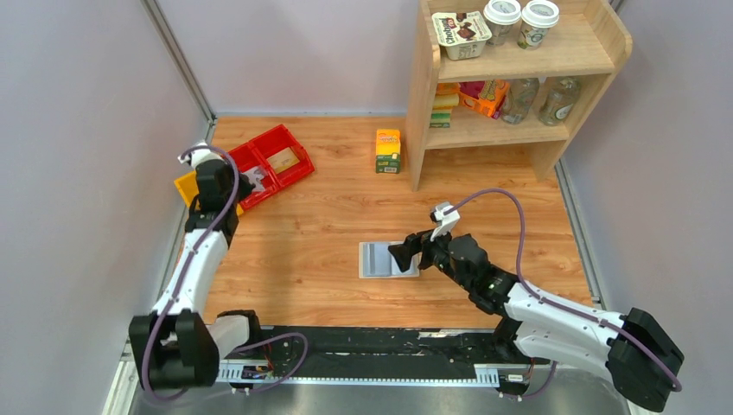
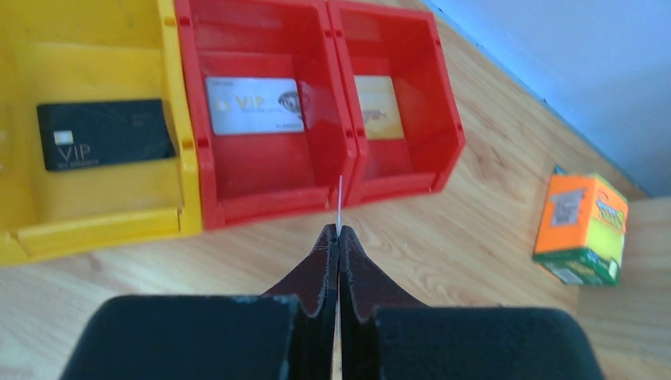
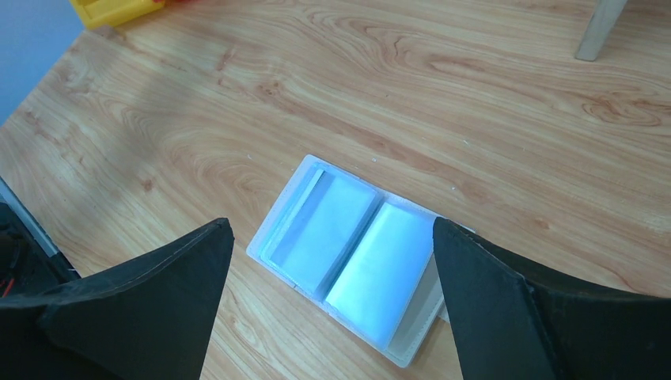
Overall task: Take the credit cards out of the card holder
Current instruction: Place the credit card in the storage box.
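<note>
The card holder (image 1: 377, 259) lies spread open on the wooden table, its light blue sleeves facing up. In the right wrist view the card holder (image 3: 356, 261) lies just below and between my wide-open fingers. My right gripper (image 3: 332, 226) is empty and hovers over the holder's right edge (image 1: 404, 253). My left gripper (image 2: 339, 234) is shut on a thin whitish credit card (image 2: 340, 198) seen edge-on, held above the wall between the two red bins. In the top view my left gripper (image 1: 245, 181) is at the bins.
A yellow bin (image 2: 95, 214) holds a black card (image 2: 103, 133). One red bin (image 2: 261, 198) holds a silver card (image 2: 255, 104), the other (image 2: 411, 170) a gold card (image 2: 378, 107). An orange juice carton (image 2: 581, 229) stands on the table. A wooden shelf (image 1: 519, 130) stands at back right.
</note>
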`<state>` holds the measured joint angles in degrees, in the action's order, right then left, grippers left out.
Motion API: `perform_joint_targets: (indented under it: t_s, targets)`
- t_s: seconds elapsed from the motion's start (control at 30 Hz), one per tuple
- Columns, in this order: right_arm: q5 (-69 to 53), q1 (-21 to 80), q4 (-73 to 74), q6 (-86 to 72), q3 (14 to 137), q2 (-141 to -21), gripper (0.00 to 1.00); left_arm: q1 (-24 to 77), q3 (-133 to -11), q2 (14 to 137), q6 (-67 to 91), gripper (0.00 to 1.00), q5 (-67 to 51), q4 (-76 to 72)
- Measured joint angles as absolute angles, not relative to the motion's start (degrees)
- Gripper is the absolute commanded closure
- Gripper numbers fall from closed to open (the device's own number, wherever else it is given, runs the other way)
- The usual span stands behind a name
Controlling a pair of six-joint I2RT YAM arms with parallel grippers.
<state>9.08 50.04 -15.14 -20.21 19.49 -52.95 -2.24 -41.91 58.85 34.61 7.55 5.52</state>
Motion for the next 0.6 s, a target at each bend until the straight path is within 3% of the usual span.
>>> perform_joint_targets:
  t_s: [0.4,0.6]
  targets:
    - [12.1,50.0,-15.7,-20.3,17.6,-49.0,0.00,-9.9,-64.8,92.2,35.8,1.00,5.0,1.8]
    - [13.1,50.0,-15.7,-20.1,17.6,-49.0,0.00,-10.0,-68.0,102.5,37.6,0.96,3.2,1.3]
